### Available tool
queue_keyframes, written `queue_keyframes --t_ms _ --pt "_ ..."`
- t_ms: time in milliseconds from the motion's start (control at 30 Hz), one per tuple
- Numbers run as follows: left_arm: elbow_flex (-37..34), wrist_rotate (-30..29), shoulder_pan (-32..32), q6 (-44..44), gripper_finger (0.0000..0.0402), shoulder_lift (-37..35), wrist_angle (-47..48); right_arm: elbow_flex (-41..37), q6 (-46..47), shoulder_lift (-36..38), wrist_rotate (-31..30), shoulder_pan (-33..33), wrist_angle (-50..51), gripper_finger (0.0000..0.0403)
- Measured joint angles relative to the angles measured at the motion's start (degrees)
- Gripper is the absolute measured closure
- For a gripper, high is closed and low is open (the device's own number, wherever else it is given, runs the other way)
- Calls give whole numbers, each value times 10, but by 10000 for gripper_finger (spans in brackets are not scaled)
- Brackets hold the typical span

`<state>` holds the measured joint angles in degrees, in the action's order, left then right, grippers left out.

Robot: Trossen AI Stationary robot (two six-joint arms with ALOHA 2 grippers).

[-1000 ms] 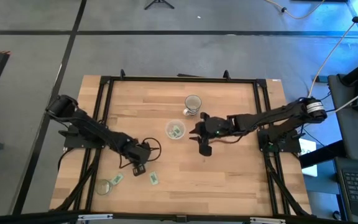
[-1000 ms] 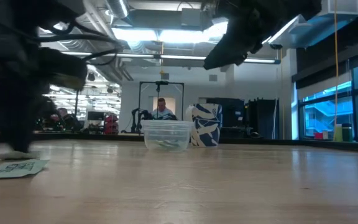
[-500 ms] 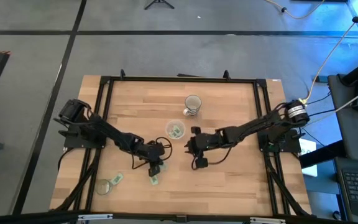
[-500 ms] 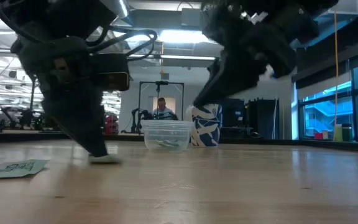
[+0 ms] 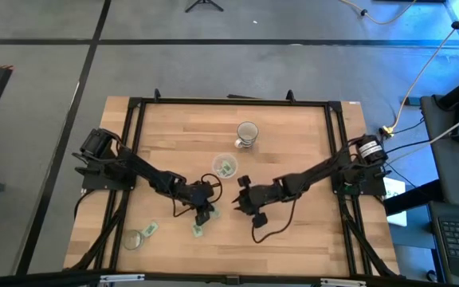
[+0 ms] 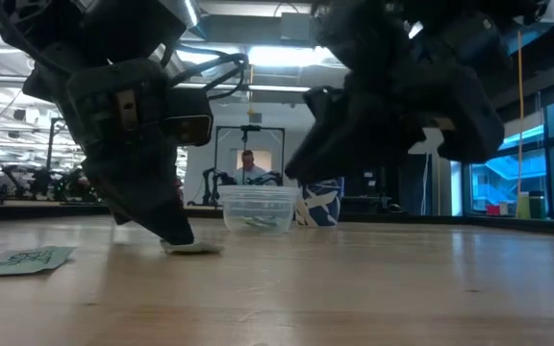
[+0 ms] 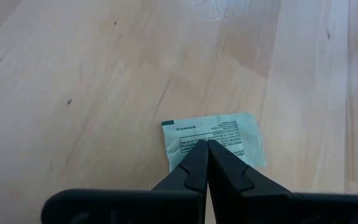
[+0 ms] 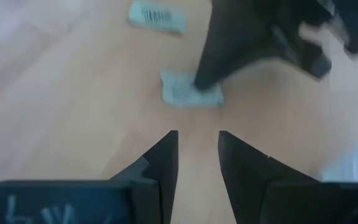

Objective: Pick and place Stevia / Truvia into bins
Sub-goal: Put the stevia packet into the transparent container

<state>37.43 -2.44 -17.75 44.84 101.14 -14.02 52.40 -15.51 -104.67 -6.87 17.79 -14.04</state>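
Sachets are scattered over the front-left part of the counter (image 5: 293,143). Left hand (image 5: 202,221) is down on one sachet (image 7: 215,138), its fingers (image 7: 199,163) pressed together with the tips resting on the paper; the packet lies flat on the wood, so it's touching it rather than lifted. Low view shows the same thing: dark fingertips planted on a pale packet (image 6: 192,247) lying on the boards.

Right hand (image 5: 242,202) sits just to the right of that, near the middle, fingers (image 8: 165,158) a narrow gap apart and holding nothing. Its wrist camera looks at the left arm's finger on the packet (image 8: 190,93), with another sachet (image 8: 157,17) farther off.

Clear cup (image 5: 225,167) stands behind both hands, near the counter's centre, with green sachets already inside. One more sachet (image 5: 150,229) lies near the front-left corner, right beside a flat clear round piece (image 5: 133,238). A darker cup (image 5: 247,132) stands farther back, well apart from the hands.
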Motion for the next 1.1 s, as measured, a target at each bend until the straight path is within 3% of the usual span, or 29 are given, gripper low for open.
queue_keyframes --t_ms 200,400,667,833,1100 --pt "-1 -6 0 5 399 1 -11 9 0 -29 0 26 -50 286" --pt "-1 -9 0 2 398 1 -23 71 0 -90 -29 34 -48 286" --pt "0 -6 -2 -2 397 1 -21 183 -1 -178 -37 35 50 286" --pt "0 -6 -3 -6 400 1 -28 230 -2 -207 -98 43 110 286" --pt "0 4 -10 -11 399 1 -28 245 -34 -217 -157 55 121 291"
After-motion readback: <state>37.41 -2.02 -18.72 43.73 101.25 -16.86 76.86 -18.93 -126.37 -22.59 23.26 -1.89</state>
